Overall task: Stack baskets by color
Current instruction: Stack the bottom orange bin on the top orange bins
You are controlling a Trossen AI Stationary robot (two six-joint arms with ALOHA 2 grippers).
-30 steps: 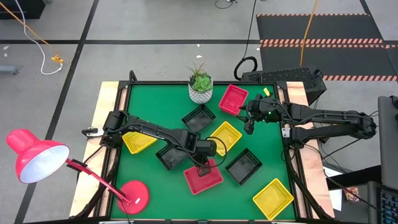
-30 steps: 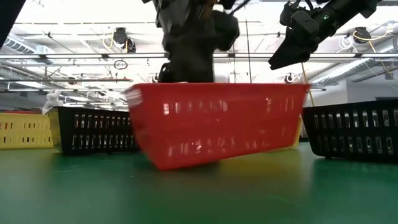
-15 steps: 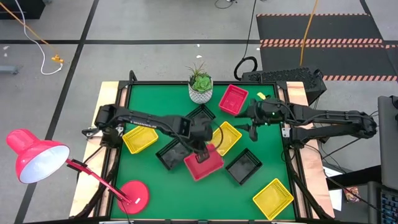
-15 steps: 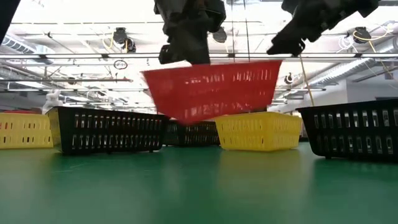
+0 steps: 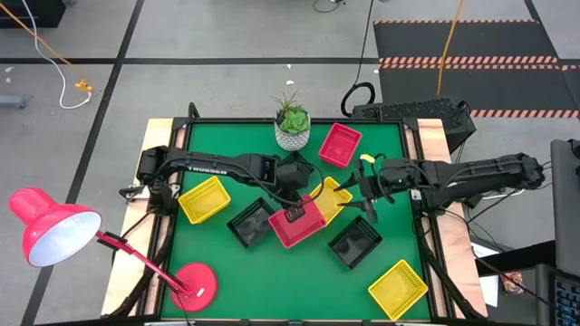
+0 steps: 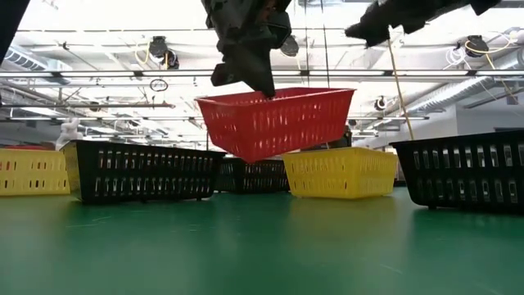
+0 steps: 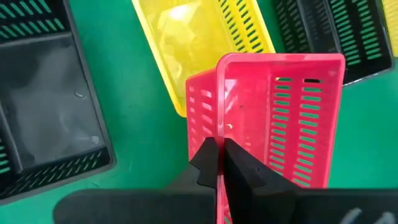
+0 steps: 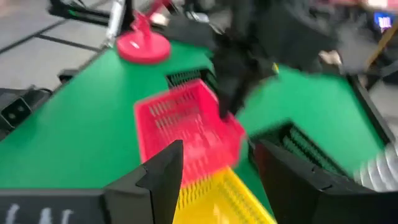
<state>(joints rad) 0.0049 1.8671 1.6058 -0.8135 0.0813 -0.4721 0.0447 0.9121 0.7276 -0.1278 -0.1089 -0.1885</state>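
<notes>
My left gripper [image 5: 294, 214] is shut on the rim of a red basket [image 5: 301, 228] and holds it tilted in the air [image 6: 274, 123] above the table, over the edge of a yellow basket [image 5: 333, 195]. The wrist view shows the left fingers [image 7: 208, 163] pinching the red wall [image 7: 280, 124]. A second red basket [image 5: 340, 145] lies at the back. My right gripper [image 5: 372, 201] hangs open just right of the yellow basket, facing the lifted red basket [image 8: 186, 130]. Black baskets [image 5: 251, 224] [image 5: 355, 242] [image 5: 292, 170] and yellow baskets [image 5: 204, 199] [image 5: 398, 290] lie spread about.
A white plant pot [image 5: 292, 131] stands at the back middle. A red lamp with its round base [image 5: 195, 282] sits at the front left corner. The green mat [image 5: 227, 272] is bordered by a black frame.
The left gripper has lifted the red basket off the mat and carried it back, over the yellow basket. The right arm has swung forward and left toward the table's middle.
</notes>
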